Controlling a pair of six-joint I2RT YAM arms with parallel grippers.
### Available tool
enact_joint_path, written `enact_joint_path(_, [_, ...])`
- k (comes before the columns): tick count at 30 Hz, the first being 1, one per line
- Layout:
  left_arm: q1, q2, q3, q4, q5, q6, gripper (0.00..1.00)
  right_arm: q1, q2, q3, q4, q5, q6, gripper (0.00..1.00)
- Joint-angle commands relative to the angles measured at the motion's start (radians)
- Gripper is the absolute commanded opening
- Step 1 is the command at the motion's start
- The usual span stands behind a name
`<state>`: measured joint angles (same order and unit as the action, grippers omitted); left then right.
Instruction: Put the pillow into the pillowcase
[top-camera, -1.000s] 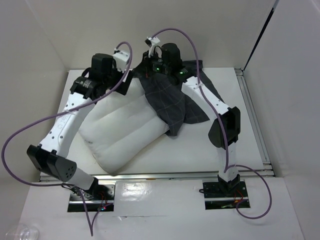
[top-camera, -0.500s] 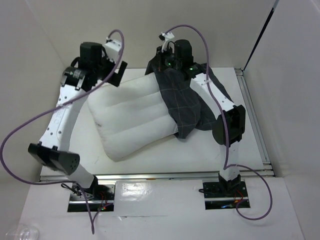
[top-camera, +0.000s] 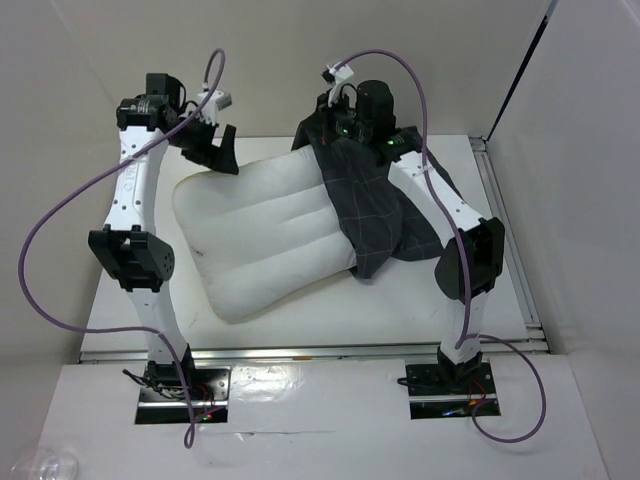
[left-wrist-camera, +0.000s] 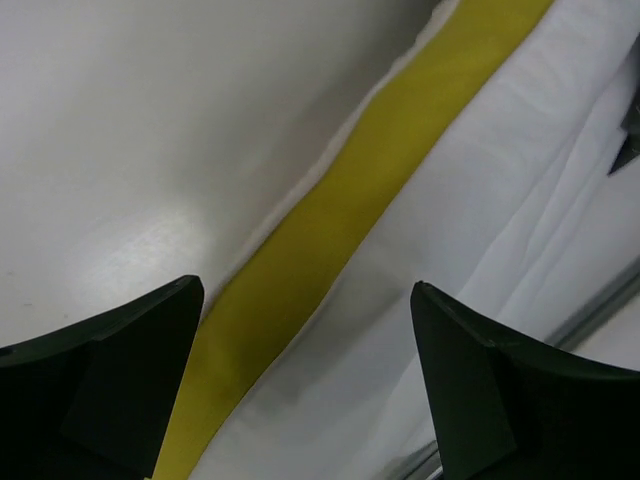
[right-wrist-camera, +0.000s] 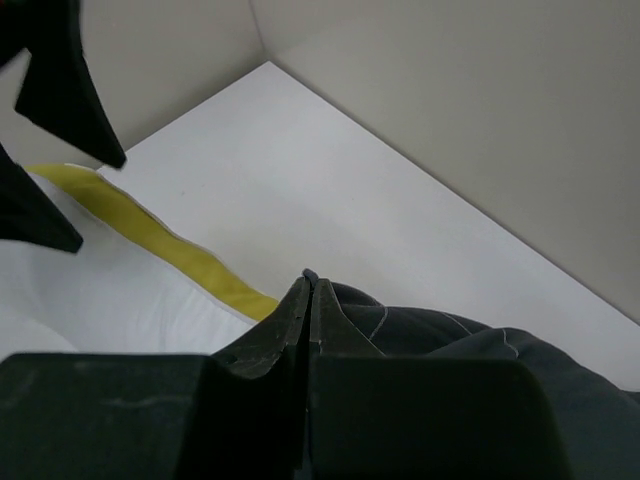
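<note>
The right gripper has its fingers pressed tight together on a fold of the pillowcase, holding that dark checked cloth raised near the far edge of the table. From there the cloth drapes down over the right end of the pillow. The left gripper is spread wide with nothing between its fingers. It hangs over the yellow band at the pillow's far-left corner (contact cannot be told). The pillow lies slantwise across the table's middle, its left part bare white, one corner reaching toward the near edge.
</note>
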<state>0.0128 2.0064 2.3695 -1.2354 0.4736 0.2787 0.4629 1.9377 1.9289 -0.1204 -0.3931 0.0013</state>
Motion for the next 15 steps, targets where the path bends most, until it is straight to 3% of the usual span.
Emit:
enact_joint_path(1, [0.016, -0.040, -0.058, -0.097, 0.190, 0.098, 0.99, 0.002, -0.111, 0.010, 0.146, -0.030, -0.026, 0.00])
enact_joint_path(5, [0.070, -0.006, -0.059, -0.131, 0.275, 0.135, 0.99, 0.002, -0.111, 0.010, 0.137, -0.030, -0.035, 0.00])
enact_joint_path(15, [0.156, 0.014, -0.177, -0.131, 0.284, 0.229, 0.99, 0.002, -0.102, 0.047, 0.128, -0.030, -0.053, 0.00])
